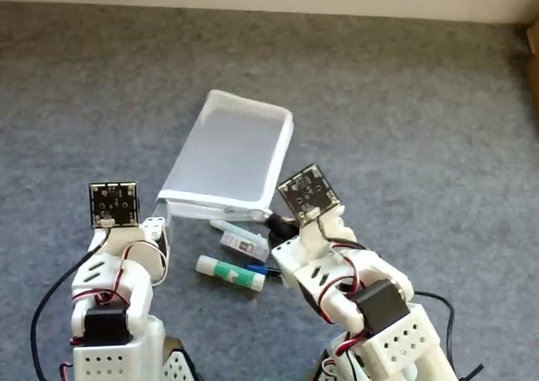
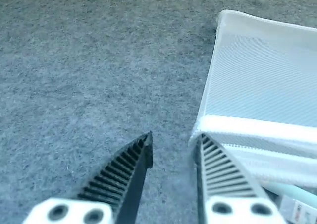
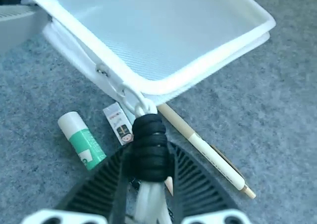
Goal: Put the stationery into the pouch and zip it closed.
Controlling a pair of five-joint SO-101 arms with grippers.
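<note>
Between the right gripper's (image 3: 148,152) jaws sits the black ribbed zip pull (image 3: 147,132), pinched tight, its white ring leading to the slider at the pouch's near corner. Just beyond those jaws, on either side, the stationery lies loose on the grey carpet (image 1: 404,103). There is a green-and-white glue stick (image 3: 81,140), a small white labelled block (image 3: 118,122) close beside the pull, and a cream pen (image 3: 205,152) running out from the pouch's edge.

At the other near corner, the left gripper (image 2: 173,140) has its jaws apart with bare carpet between them. One jaw touches the pouch's white edge and the other stands clear of it. Past both grippers the white mesh pouch (image 1: 232,149) stretches away flat, with nothing visible inside. I cannot tell how far the zip is open.

To my eye this is the opening step, with nothing packed yet. Next, the left jaws would need to close on that corner to anchor the pouch. The right arm could then draw the pull along the zip without dragging the whole pouch across the carpet.
</note>
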